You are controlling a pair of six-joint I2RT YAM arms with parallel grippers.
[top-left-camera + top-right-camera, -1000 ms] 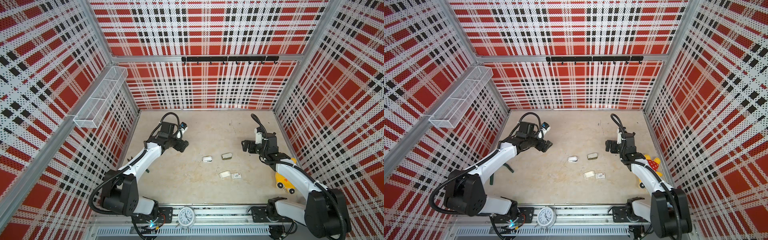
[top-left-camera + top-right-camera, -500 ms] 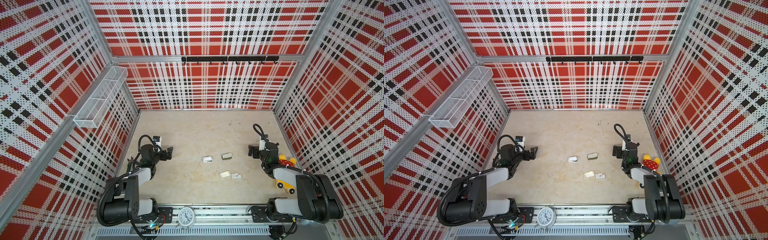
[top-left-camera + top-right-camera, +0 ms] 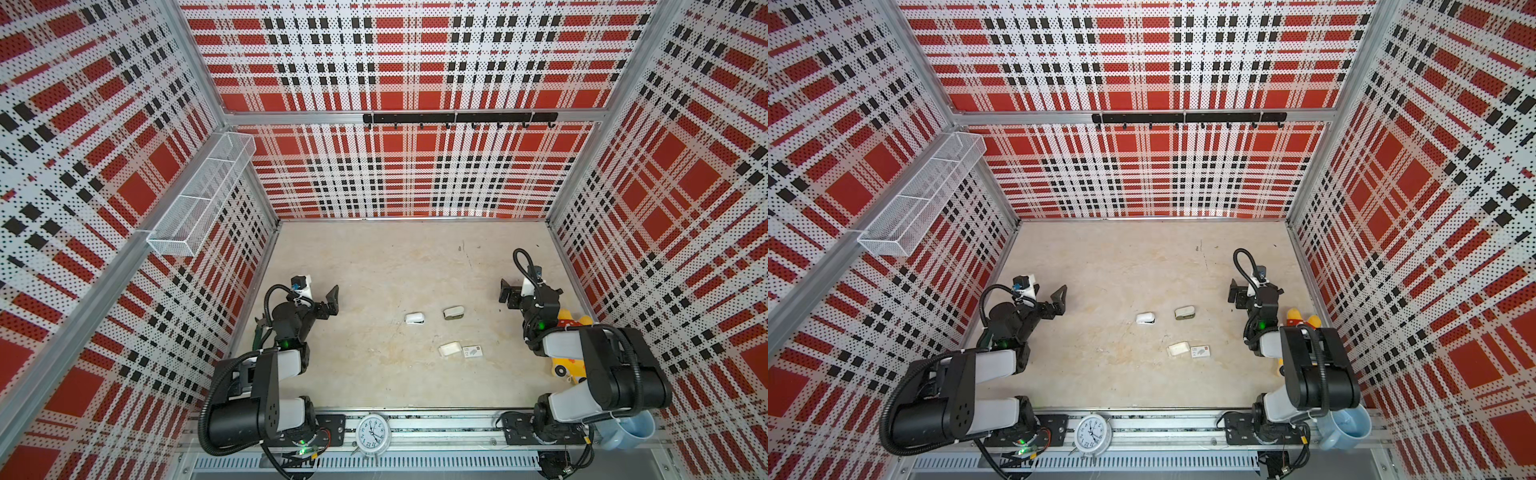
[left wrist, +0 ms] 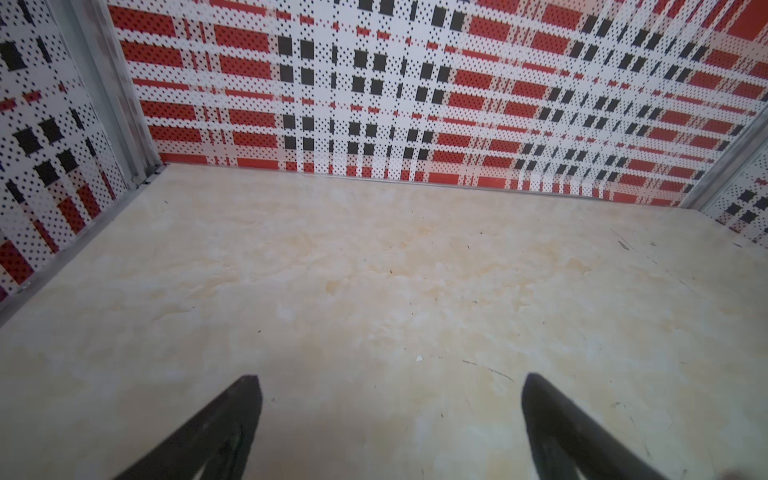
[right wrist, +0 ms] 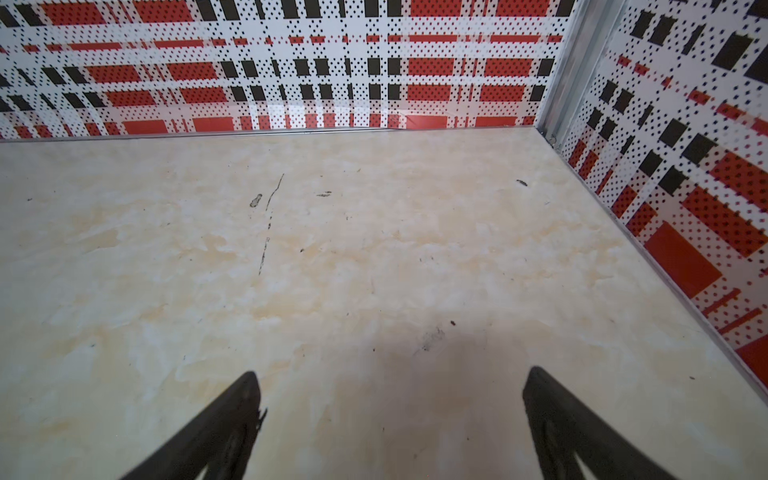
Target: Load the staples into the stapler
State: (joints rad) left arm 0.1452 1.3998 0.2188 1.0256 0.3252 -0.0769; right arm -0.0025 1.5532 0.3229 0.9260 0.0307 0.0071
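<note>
In both top views a small white stapler [image 3: 414,318] [image 3: 1145,318] lies mid-table, with a beige-and-dark stapler-shaped thing [image 3: 453,312] [image 3: 1184,312] just right of it. Nearer the front lie a small white tray [image 3: 449,348] [image 3: 1178,348] and a printed white box sleeve [image 3: 472,352] [image 3: 1200,351]. The staples are too small to make out. My left gripper [image 3: 332,301] [image 4: 390,386] is open over bare table, far left of these. My right gripper [image 3: 509,294] [image 5: 390,382] is open over bare table, well to their right. Neither wrist view shows any object.
A yellow-and-red toy [image 3: 571,324] and a yellow toy car [image 3: 563,370] sit under my right arm by the right wall. A clock [image 3: 374,432] and a blue mug [image 3: 631,432] stand at the front rail. A wire basket [image 3: 203,195] hangs on the left wall.
Both arms have pulled back from the middle of the table toward the front and folded up. Both grippers stayed open. The objects on the table have not moved.
</note>
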